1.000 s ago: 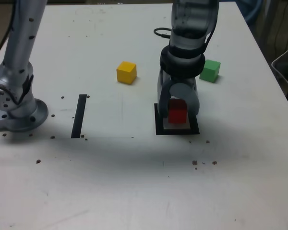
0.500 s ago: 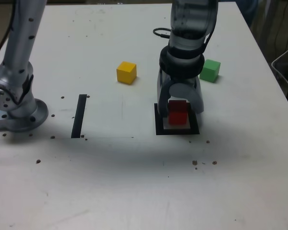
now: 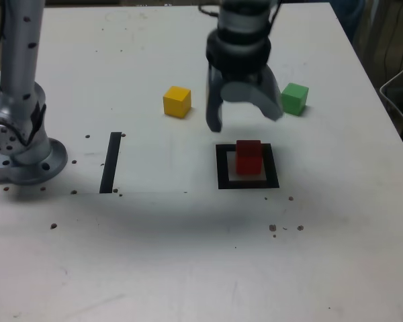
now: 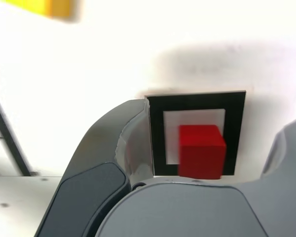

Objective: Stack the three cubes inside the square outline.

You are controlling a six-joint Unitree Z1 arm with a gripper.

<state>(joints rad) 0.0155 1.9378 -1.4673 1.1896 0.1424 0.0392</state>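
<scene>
Hand [image 3: 245, 121] above red cube [image 3: 248, 157], apart.

The red cube [image 3: 249, 157] [image 4: 202, 150] sits flat on the white centre of the square outline [image 3: 221, 166] [image 4: 235, 129], a black tape frame slightly wider than the cube, directly below the gap between the raised, spread fingers of the gripper [image 3: 244, 121] and clear of both. The yellow cube [image 3: 176, 101] [image 4: 53, 8] rests flat on the table to the exterior view's left of the gripper, well apart from it and outside the outline. The green cube [image 3: 295, 98] rests flat just beside the gripper's finger on the exterior view's right, also outside the outline.
</scene>
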